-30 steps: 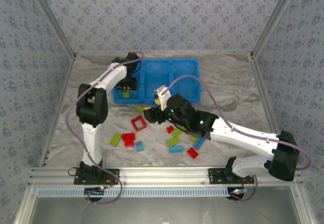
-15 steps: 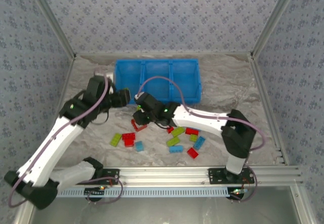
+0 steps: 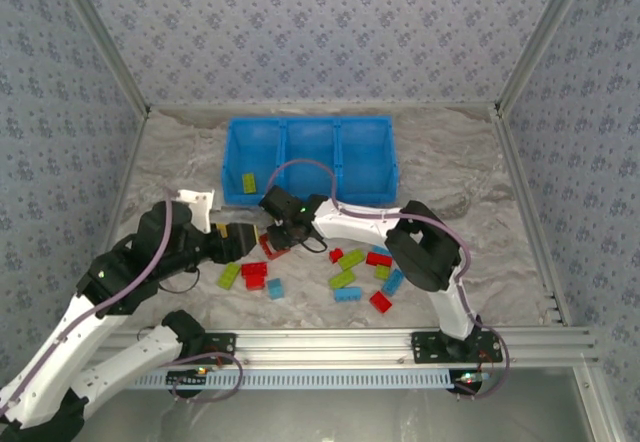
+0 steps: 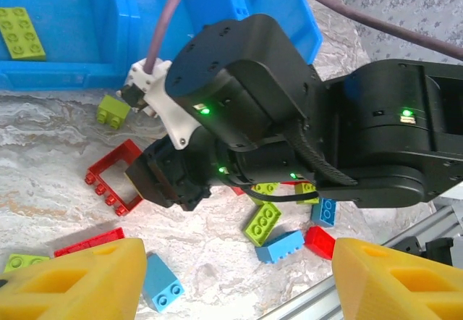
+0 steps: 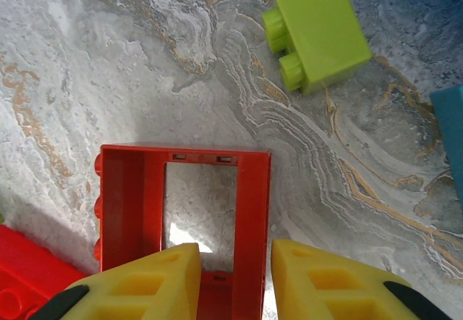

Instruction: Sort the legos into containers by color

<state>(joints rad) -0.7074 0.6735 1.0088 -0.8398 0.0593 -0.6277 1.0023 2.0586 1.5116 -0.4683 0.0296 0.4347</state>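
Right hand [image 5: 235,280] has dropped astride the red frame [image 5: 119,197]

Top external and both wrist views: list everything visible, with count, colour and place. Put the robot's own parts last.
long bright-blue plastic bin: one, three compartments, far side of the table
yellow-green studded brick: one, in the bin's left compartment
red hollow square frame brick: one, on the table in front of the bin
small yellow-green brick: one, close to the bin's near wall
loose red bricks: about five, scattered on the near table
loose yellow-green bricks: about four, same scatter
loose light-blue bricks: at least three, same scatter
marbled table: one, grey-white
left gripper: yellow fingers, open, empty, left of the frame
right gripper: yellow fingers, astride one rail of the frame, a gap showing
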